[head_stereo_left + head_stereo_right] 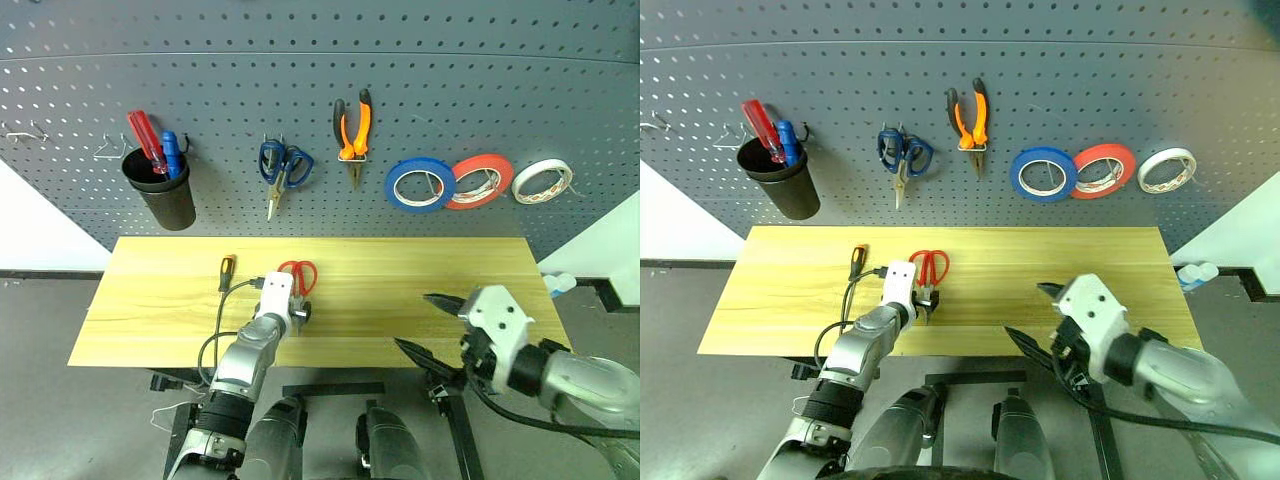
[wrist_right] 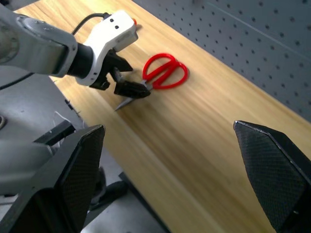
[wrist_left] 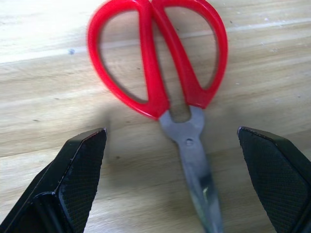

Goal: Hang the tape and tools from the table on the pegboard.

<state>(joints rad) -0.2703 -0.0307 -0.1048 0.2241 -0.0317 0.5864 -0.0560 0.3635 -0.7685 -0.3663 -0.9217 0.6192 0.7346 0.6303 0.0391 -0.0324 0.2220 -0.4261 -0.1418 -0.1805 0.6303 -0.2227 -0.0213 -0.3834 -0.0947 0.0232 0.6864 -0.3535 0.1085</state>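
Your left hand [image 1: 299,312] hangs just over the scissors [image 1: 298,277], fingers spread wide and holding nothing; in the wrist view the blades run between the two black textured pads [image 3: 80,167]. The scissors lie flat on the counter [image 1: 420,270], red loops toward the pegboard [image 1: 450,80], blades pointing back at you.

They look light and rigid: smooth glossy plastic loops, thin bare metal blades that may slip under the pads. I'd take them at the neck, where the red plastic meets the pivot, so a loop stays free for a hook. Lying flat on the wood, they give little edge to get under.

The screwdriver [image 1: 227,271] lies just left of them, thin, with an orange-and-black handle; likely to roll. The pliers [image 1: 352,130] and the blue tape [image 1: 420,185] already hang on the board.

Your right hand [image 1: 428,325] sits near the counter's front edge, well apart from the scissors, fingers open and empty.
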